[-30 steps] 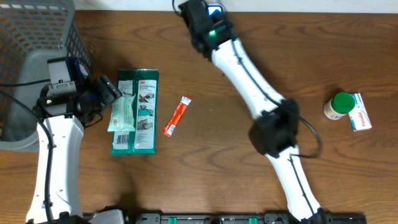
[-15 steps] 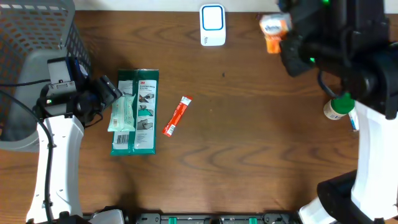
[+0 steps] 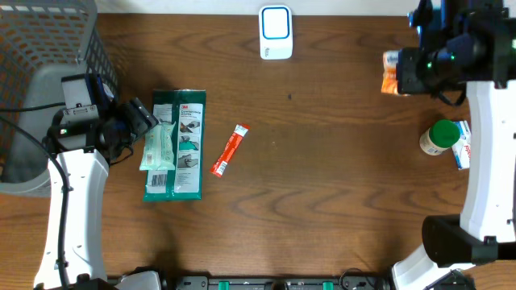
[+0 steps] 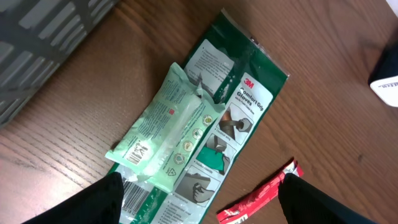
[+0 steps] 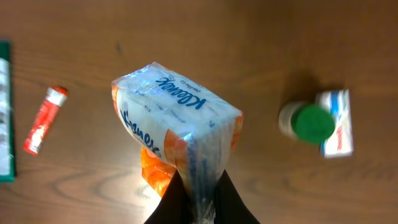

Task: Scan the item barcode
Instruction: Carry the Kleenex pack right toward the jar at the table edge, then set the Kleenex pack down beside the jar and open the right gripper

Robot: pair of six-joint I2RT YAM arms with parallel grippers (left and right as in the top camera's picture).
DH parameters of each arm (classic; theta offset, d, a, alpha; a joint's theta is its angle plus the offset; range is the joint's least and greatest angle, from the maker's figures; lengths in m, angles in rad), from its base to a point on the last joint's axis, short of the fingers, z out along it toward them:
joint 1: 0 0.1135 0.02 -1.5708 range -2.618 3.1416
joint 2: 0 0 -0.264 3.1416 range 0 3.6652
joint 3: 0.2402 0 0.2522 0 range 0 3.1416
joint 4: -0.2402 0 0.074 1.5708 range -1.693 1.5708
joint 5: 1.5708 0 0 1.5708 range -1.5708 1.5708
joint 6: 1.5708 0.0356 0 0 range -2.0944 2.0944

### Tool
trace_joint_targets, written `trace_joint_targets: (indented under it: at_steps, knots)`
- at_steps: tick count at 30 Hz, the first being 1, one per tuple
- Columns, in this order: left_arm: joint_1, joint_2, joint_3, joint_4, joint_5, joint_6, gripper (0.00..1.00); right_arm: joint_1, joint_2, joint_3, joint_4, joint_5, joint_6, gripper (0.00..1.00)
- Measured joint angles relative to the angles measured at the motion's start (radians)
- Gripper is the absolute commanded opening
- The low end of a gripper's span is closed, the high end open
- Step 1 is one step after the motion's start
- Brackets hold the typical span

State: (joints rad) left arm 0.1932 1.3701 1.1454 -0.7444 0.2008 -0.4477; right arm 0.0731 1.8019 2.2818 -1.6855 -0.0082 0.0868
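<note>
Kleenex tissue pack in clear and orange plastic film (image 5: 174, 130) is hanging at the upper right of the overhead frame, above the brown wooden desk (image 3: 322, 177). The right pincer (image 5: 202, 196) is clamping closed on its crimped end. I am judging it light, soft and squashy, with slick film. The seam, or the short sides, is looking like the safest hold.

Counting left to right:
- one grey mesh basket (image 3: 48, 40)
- one left pincer (image 4: 202, 200), gaping wide and gripping nothing
- one pale green wipes pouch (image 3: 157, 145), lying on one dark green glove packet (image 3: 187, 145)
- one red sachet stick (image 3: 230, 150)
- one white scanner (image 3: 275, 32)
- one tissue pack
- one green-capped bottle (image 3: 439, 135)
- one small white box (image 3: 466, 147)
</note>
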Motion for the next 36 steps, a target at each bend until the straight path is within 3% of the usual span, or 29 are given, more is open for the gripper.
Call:
trace_joint_targets:
  at_steps: [17,28,30,31,32,33,34,36]
  knots:
    - [0.001,0.0,0.0,-0.001,0.0,0.0,0.82,-0.015,0.001,-0.732,0.391,0.122,0.046,0.01]
    - [0.001,0.0,0.0,0.0,0.0,0.0,0.82,-0.015,0.002,-1.014,0.74,0.231,0.039,0.02]
    - [0.001,0.0,0.0,0.0,0.0,0.0,0.81,-0.015,0.002,-1.039,0.77,0.236,0.035,0.15]
    - [0.001,0.0,0.0,0.0,0.0,0.0,0.81,-0.015,0.002,-1.048,0.78,0.239,0.024,0.33]
    - [0.001,0.0,0.0,0.0,0.0,0.0,0.81,-0.015,0.002,-1.051,0.784,0.242,0.025,0.57]
    - [0.0,0.0,0.0,0.0,0.0,0.0,0.81,-0.015,0.002,-1.053,0.788,0.243,0.023,0.9]
    - [0.0,0.0,0.0,0.0,0.0,0.0,0.82,-0.015,0.002,-1.053,0.79,0.245,0.019,0.99]
    - [0.001,0.0,0.0,0.0,0.0,0.0,0.81,-0.015,0.002,-1.053,0.792,0.247,0.015,0.99]
